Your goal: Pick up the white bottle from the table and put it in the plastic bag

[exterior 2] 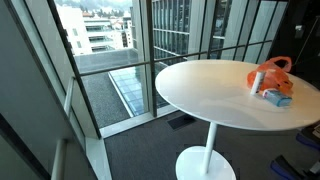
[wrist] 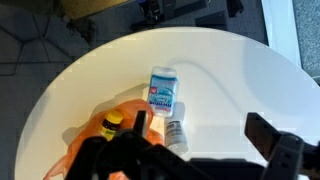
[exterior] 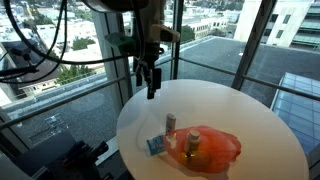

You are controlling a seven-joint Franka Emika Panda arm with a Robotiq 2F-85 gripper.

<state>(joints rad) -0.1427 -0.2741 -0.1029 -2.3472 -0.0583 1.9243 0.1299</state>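
White round table (exterior: 260, 130), smooth top on a single pedestal, stands by floor-to-ceiling glass; in an exterior view (exterior 2: 200, 90) its right edge is cut off by the frame.

Gripper (exterior: 151, 88) hangs well above the near-window side of the tabletop, apart from everything. In wrist view (wrist: 205, 150) the dark fingers are blurred and cropped at the bottom but sit wide apart w/ nothing btwn them.

Orange plastic bag (exterior: 218, 150), thin, crinkly and semi-see-through, lies slumped on the table. A partly yellow bottle (wrist: 112, 124) shows at its mouth, partly hidden by the film.

Blue-and-white packet (wrist: 163, 90), flat and rectangular, lies on the bare top just beside the bag; print too small to read.

White bottle (exterior: 170, 122): small, slim cylinder w/ a greyish cap, upright on the table, outside the bag, btwn packet and bag. In wrist view (wrist: 176, 133) it's seen from above, whole and clear of the gripper body; can't tell if it touches the bag.
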